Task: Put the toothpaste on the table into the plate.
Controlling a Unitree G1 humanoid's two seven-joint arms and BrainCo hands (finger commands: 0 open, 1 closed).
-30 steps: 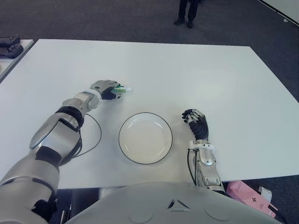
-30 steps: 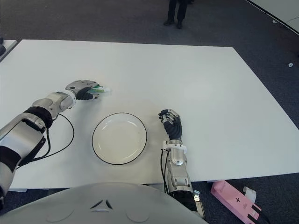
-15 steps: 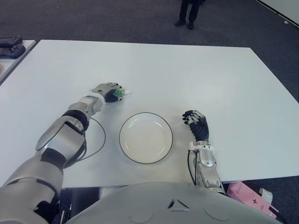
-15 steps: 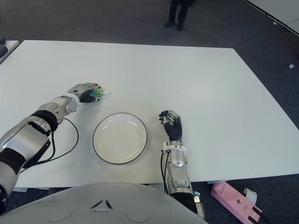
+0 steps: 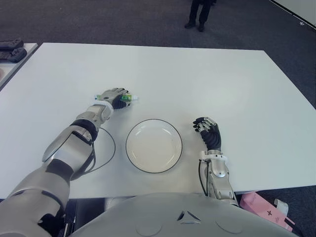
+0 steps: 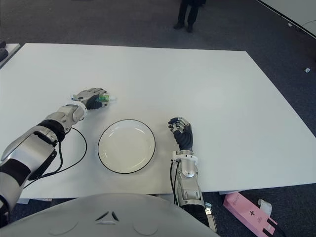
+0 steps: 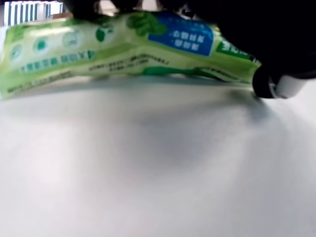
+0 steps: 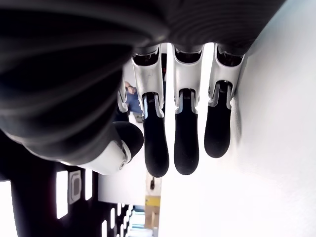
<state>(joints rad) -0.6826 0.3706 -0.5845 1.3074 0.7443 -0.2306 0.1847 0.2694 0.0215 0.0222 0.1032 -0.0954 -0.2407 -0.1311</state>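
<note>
Dark carpet is surrounding one broad white table [image 5: 207, 74], and at the far edge of the room, at twelve o'clock, one person's legs [image 5: 200, 12] are standing. One white plate [image 5: 153, 145] with a dark rim is sitting empty near the table's front edge, roughly at its middle. At about ten o'clock from the plate, the left hand [image 5: 112, 96] is reaching out over the table with its fingers [image 5: 120, 99] spread open over one green toothpaste [image 5: 129, 98] tube, whose white cap end is poking out toward three o'clock from the hand. In the left wrist view the toothpaste [image 7: 123, 49] is lying lengthwise against the table top with dark fingers pressing over its top edge and its cap end, so it is sitting low at the table surface, well apart from the plate. At three o'clock from the plate, the right hand [image 5: 209, 132] is showing just beside the rim, holding nothing, with its fingers [image 8: 185, 143] loosely curling and set close side by side. One black cable [image 5: 101, 155] is looping across the table beside the left forearm. One pink box [image 5: 264, 210] is lying on the floor at about five o'clock, beyond the table's front corner.
</note>
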